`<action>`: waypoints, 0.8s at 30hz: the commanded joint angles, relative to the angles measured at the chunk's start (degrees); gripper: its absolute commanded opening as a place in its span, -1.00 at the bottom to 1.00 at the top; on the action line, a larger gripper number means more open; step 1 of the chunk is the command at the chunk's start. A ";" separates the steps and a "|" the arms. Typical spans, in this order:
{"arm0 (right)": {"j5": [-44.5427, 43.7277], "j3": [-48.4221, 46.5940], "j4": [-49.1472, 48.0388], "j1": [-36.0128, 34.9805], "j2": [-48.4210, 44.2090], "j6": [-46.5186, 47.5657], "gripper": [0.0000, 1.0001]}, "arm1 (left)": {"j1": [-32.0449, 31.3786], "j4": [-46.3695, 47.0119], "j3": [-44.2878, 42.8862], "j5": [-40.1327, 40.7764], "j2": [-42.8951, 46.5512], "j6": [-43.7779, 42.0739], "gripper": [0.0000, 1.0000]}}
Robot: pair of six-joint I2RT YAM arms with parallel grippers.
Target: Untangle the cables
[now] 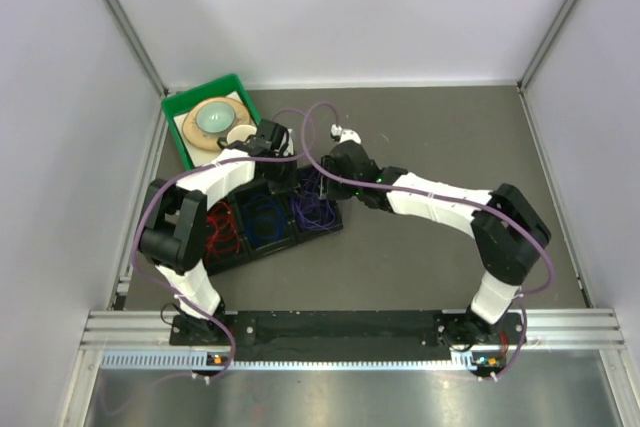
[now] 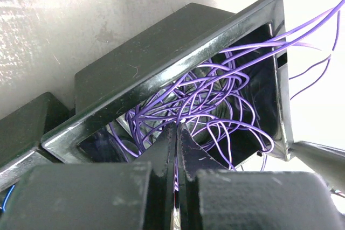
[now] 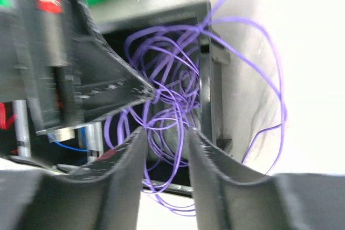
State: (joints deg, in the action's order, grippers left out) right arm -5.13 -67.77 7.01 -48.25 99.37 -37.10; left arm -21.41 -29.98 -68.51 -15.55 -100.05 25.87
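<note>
Our left gripper (image 2: 176, 133) is pressed together amid the purple cables (image 2: 215, 90) in the right-end compartment of the black tray (image 2: 161, 44), our right gripper (image 3: 165, 132) spread astride strands near its rim, so if we pull we risk cinching loops tighter or tipping the tray.

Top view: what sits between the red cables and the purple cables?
The blue cables, coiled in the middle compartment of the black tray, with the red cables left and the purple cables right. The top view shows it.

Overhead looks down; both wrist cameras closely share purple cables (image 2: 186, 106).
</note>
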 commanded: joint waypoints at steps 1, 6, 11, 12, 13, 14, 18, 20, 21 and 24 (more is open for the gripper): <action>-2.87 0.53 -1.38 -0.18 -5.42 0.63 -0.17 | 0.32 2.38 -0.04 -0.62 -0.58 0.68 -1.00; -5.59 3.50 -0.50 0.17 -9.01 -0.25 0.05 | 0.31 2.20 0.04 -0.80 -0.32 0.68 -1.00; -4.91 11.24 -3.74 5.00 -13.24 -4.90 0.00 | 0.32 1.85 -0.48 -0.80 -0.41 0.41 -1.00; -3.85 12.99 -4.36 7.18 -12.80 -5.87 -0.01 | 0.32 1.85 -0.66 -0.88 -0.41 0.41 -1.00; -3.06 13.62 -5.06 8.07 -12.28 -7.01 0.00 | 0.23 1.94 -0.66 -0.97 -0.67 0.50 -1.00; -1.57 14.15 -5.51 8.69 -11.40 -7.37 0.00 | 0.23 1.85 -0.92 -1.23 -0.76 0.50 -1.00; 0.64 12.32 -6.30 10.19 -6.48 -8.16 0.07 | 0.23 2.03 -0.75 -1.24 -0.85 0.59 -1.00; 1.08 10.65 -6.56 10.37 -3.76 -8.51 0.07 | 0.23 1.77 -0.84 -1.24 -0.94 0.50 -1.00; 1.26 10.12 -6.57 10.28 -2.88 -8.60 0.07 | 0.31 1.76 -0.84 -1.15 -0.94 0.41 -1.00; 1.26 8.18 -6.57 10.28 0.11 -9.92 0.07 | 0.32 1.41 -0.83 -0.80 -0.85 0.32 -1.00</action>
State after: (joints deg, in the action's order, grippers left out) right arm -5.19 -55.00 3.53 -37.74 96.60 -44.84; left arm -21.41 -29.63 -68.51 -16.12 -100.86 26.22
